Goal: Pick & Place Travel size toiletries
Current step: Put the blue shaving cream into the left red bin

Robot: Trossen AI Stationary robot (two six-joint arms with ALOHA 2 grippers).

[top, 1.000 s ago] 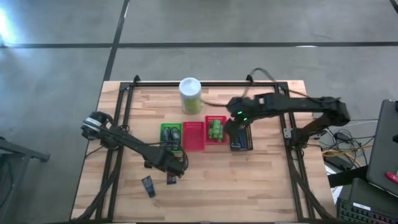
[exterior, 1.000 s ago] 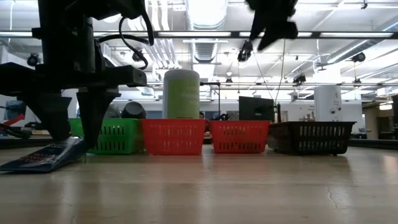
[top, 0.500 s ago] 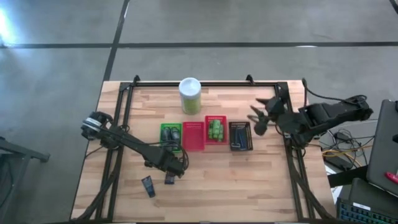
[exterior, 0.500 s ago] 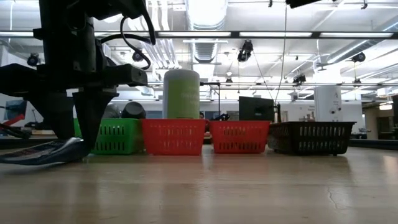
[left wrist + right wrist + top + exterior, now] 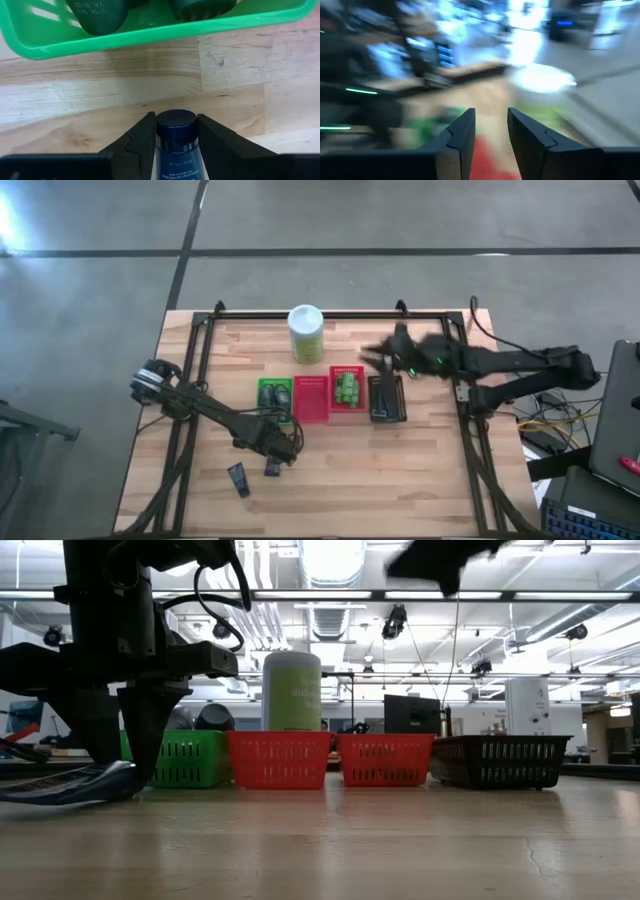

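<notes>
My left gripper (image 5: 275, 461) is down near the table's near left part, shut on a small dark-blue tube (image 5: 274, 469). A second dark tube (image 5: 238, 478) lies flat on the wood just left of it. My right gripper (image 5: 372, 356) is open and empty. It is blurred, high above the table between the dark basket (image 5: 388, 398) and the white-and-green canister (image 5: 306, 333). The green basket (image 5: 275, 397) holds dark tubes (image 5: 97, 15). One red basket (image 5: 346, 388) holds bright green tubes. My left gripper (image 5: 176, 120) pinches the dark-blue tube at its round cap end (image 5: 175, 136), one finger (image 5: 142, 139) on each side. The fingers come from above, pointing down, and lie across the tube. The tube's body (image 5: 70, 786) lies low on the table, stretching toward the near edge.
Four mesh baskets stand in a row at mid-table, including a second red one (image 5: 312, 399). The canister stands behind them near the far edge. Bare wood (image 5: 400, 470) fills the near right part. The table has a dark metal frame (image 5: 190, 380).
My right gripper left the dark basket, pulled back toward the table's right edge and rose, then swung back toward the canister at height. In the low view the tube at my left gripper turned from showing its flat printed face to lying darker and more edge-on.
</notes>
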